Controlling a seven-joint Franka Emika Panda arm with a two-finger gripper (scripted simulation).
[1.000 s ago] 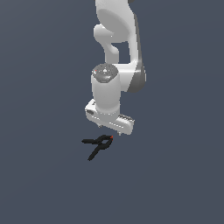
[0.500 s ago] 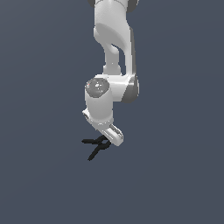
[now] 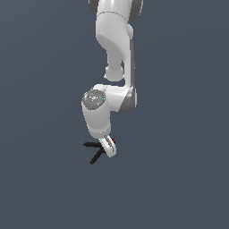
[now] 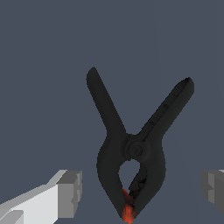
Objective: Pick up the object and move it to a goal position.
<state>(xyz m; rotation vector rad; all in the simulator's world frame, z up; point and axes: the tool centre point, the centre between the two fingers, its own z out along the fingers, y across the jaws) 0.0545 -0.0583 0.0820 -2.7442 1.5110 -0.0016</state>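
Seen from the wrist camera, the gripper (image 4: 141,192) stands spread wide, one grey finger pad (image 4: 70,193) on each side of the black spring clamp (image 4: 131,151) with clear gaps between pad and clamp, so nothing is gripped. The clamp lies flat on the plain grey floor (image 4: 39,65), its nose with the red-orange tip (image 4: 127,211) sitting between the two fingers and closest to the hand, its pivot ring just beyond, and its two thin handles splaying apart farther out from the gripper.

In the exterior view, the white Panda arm (image 3: 117,53) reaches straight down, its wrist bent low over the floor. The gripper (image 3: 108,150) hangs right at the clamp (image 3: 95,151), hiding the clamp's nose; only a speck of the red tip shows past the finger (image 3: 109,148). The handles stick out from under the hand toward the exterior view's left. Whether the fingertips touch the floor cannot be told from either view.
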